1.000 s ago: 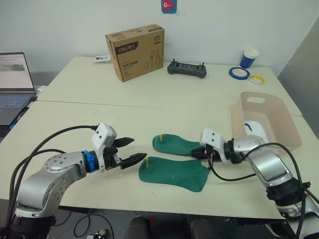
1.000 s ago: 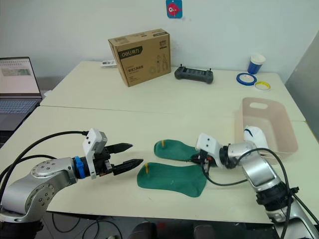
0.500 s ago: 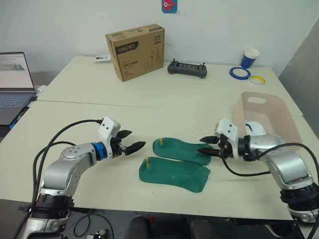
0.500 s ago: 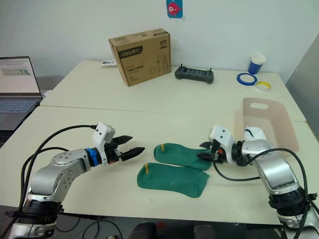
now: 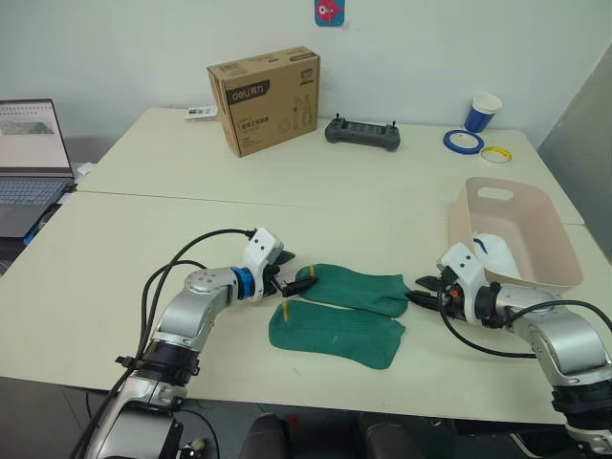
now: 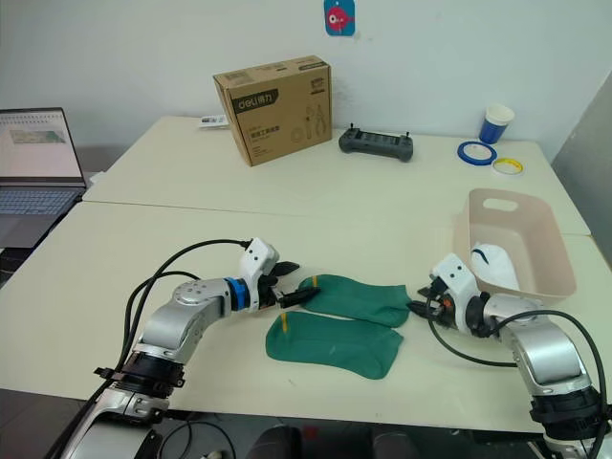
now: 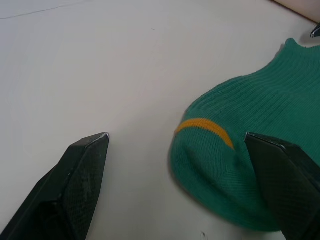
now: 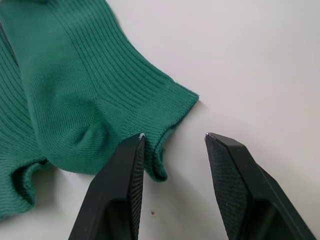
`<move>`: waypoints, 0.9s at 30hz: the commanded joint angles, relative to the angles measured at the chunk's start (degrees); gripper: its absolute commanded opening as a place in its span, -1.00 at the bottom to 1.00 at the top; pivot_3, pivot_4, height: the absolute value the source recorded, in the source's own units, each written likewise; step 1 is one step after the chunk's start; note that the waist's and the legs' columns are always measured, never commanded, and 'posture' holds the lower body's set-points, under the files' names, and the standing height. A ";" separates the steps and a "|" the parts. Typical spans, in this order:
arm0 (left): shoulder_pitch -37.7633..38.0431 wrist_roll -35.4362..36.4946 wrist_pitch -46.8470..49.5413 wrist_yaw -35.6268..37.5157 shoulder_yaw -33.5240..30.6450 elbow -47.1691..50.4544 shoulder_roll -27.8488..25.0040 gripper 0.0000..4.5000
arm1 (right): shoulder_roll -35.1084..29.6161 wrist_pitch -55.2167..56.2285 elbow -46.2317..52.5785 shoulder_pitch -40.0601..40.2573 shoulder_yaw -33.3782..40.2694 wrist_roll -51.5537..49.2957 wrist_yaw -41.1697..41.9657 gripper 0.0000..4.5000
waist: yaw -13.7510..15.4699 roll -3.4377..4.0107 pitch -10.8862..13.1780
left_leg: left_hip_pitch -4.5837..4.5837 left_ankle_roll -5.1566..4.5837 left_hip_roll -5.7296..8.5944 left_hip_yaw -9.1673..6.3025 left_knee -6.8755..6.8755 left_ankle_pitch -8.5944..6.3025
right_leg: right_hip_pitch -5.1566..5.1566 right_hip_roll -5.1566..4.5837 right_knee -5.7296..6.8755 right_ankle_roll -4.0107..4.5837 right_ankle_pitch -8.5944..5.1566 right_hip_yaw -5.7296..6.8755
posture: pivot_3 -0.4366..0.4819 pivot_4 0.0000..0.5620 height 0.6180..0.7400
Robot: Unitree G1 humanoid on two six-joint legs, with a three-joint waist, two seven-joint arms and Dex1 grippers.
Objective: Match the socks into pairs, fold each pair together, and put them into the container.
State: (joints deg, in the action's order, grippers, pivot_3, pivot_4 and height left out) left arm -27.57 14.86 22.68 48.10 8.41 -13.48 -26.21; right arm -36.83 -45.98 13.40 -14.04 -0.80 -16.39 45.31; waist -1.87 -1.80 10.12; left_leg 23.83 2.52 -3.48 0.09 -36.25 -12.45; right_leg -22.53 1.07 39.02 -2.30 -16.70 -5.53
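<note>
At the lower centre of the head view we see 2 dark green socks lying flat on the cream table [image 5: 143, 220], the upper sock [image 5: 356, 289] overlapping the far edge of the lower sock [image 5: 335, 334]. Our left gripper [image 5: 293, 284] sits at the upper sock's left end, its fingers spread, with the orange-tabbed tip between them in the left wrist view. Our right gripper [image 5: 422, 291] rests just beside that sock's right end, fingers parted; in the right wrist view one finger [image 8: 117, 190] lies at the ribbed edge and the other over bare table. To the right stands the pinkish-beige container [image 5: 545, 229], holding a white and blue bundle [image 5: 492, 254]. A cardboard box [image 5: 264, 98] sits at the upper centre-left.
</note>
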 commanded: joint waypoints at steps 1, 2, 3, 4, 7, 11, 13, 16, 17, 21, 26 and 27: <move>0.06 -0.35 -0.03 1.31 0.30 -0.80 0.65 0.65 | 0.35 -2.33 1.50 -0.49 2.09 -3.21 -0.07 -0.07 | 0.00 0.00 0.00 | 0.00 0.00 0.00 0.00 0.00 0.00 | 0.00 0.00 0.00 0.00 0.00 -0.01 | -0.05 -0.47 1.00; 0.10 -0.35 0.02 1.52 0.23 -0.79 0.62 0.51 | 0.32 -2.78 1.73 -0.49 2.24 -3.66 -0.22 -0.07 | 0.00 0.00 0.00 | 0.01 0.00 0.00 0.00 -0.01 0.00 | 0.01 0.00 0.00 0.00 0.00 -0.01 | -0.05 -0.47 1.00; 0.14 -0.40 0.03 1.67 0.22 -0.78 0.58 0.39 | 0.34 -3.44 1.89 -0.55 2.55 -4.32 -0.37 -0.07 | 0.01 0.00 0.00 | 0.01 0.00 0.01 0.01 -0.01 0.00 | 0.01 -0.01 -0.01 0.02 0.01 -0.01 | -0.05 -0.47 1.00; 0.18 -0.40 0.13 1.87 0.27 -0.73 0.54 0.26 | 0.03 -4.01 1.99 -0.59 2.57 -4.91 -0.20 -0.07 | 0.01 0.00 0.00 | 0.01 0.00 0.01 0.01 -0.01 0.00 | 0.02 -0.01 -0.02 0.02 0.01 -0.01 | -0.05 -0.47 1.00; 0.52 -0.30 0.36 2.40 0.41 -0.11 0.71 -0.15 | -0.43 -6.06 1.77 -0.97 2.17 -6.24 0.04 -0.07 | 0.01 0.00 0.00 | 0.02 0.00 0.01 -0.01 -0.01 0.00 | 0.02 -0.01 -0.02 0.02 0.01 0.00 | -0.05 -0.47 1.00; 0.10 -0.42 0.44 2.09 0.19 0.08 1.41 -0.71 | 0.00 -4.05 -0.63 -1.96 1.90 -5.68 -0.56 -0.34 | 0.00 0.00 0.00 | 0.01 0.00 0.00 -0.01 -0.01 0.00 | 0.02 -0.01 -0.02 0.00 0.00 0.01 | -0.05 -0.47 1.00; -0.12 -0.40 0.48 2.12 -0.21 0.29 1.51 -0.99 | 0.52 -4.13 -1.24 -2.81 3.05 -6.57 -0.81 -0.66 | 0.00 0.00 0.00 | 0.02 0.00 0.01 0.00 -0.03 0.00 | 0.02 -0.01 -0.02 -0.03 0.00 0.00 | -0.05 -0.47 1.00; -0.52 -0.12 0.48 2.22 -1.10 0.39 1.34 -1.00 | 0.81 -4.22 -1.65 -3.92 3.91 -7.68 -0.46 -0.98 | 0.00 0.00 0.00 | 0.01 0.00 0.00 -0.01 -0.03 0.00 | 0.02 0.00 0.00 -0.04 0.01 0.00 | -0.05 -0.47 1.00; -0.65 0.11 0.51 2.14 -1.50 0.52 1.31 -1.00 | 0.98 -4.74 -1.70 -4.27 4.35 -8.26 -0.46 -0.98 | -0.01 0.00 0.00 | 0.01 0.00 0.00 -0.02 -0.03 0.00 | 0.02 0.00 0.00 -0.04 0.01 0.00 | -0.05 -0.47 1.00; -1.03 1.38 1.92 2.66 -2.72 2.11 0.74 -1.00 | 0.85 -6.92 -1.74 -5.76 5.63 -10.98 -0.21 -0.98 | -0.01 0.00 0.00 | 0.02 0.00 0.00 -0.01 -0.04 0.00 | 0.02 0.00 -0.01 -0.02 0.03 0.00 | -0.05 -0.47 1.00; 0.19 7.45 11.86 3.20 -6.66 11.75 -1.71 -1.00 | 0.04 -15.49 -0.02 -8.82 10.29 -19.52 0.83 -0.98 | -0.05 -0.01 0.01 | 0.07 0.00 -0.01 -0.03 -0.03 0.00 | -0.01 0.01 -0.01 0.00 0.04 0.01 | -0.05 -0.47 1.00; 0.85 9.15 14.50 3.21 -7.60 14.35 -2.48 -1.00 | -0.33 -17.67 0.65 -9.34 11.33 -21.63 1.16 -0.98 | -0.11 -0.01 0.01 | 0.07 0.00 -0.02 -0.03 -0.03 0.00 | -0.01 0.01 -0.01 0.02 0.05 0.00 | -0.05 -0.47 1.00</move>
State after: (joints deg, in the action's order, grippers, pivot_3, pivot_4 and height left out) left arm -27.19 21.12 34.39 50.79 3.18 -3.72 -27.86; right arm -36.05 -61.13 11.35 -22.22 7.71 -34.42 45.70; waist -1.98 -1.81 10.13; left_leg 23.89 2.52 -3.51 0.05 -36.27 -12.45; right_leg -22.54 1.08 39.01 -2.27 -16.65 -5.53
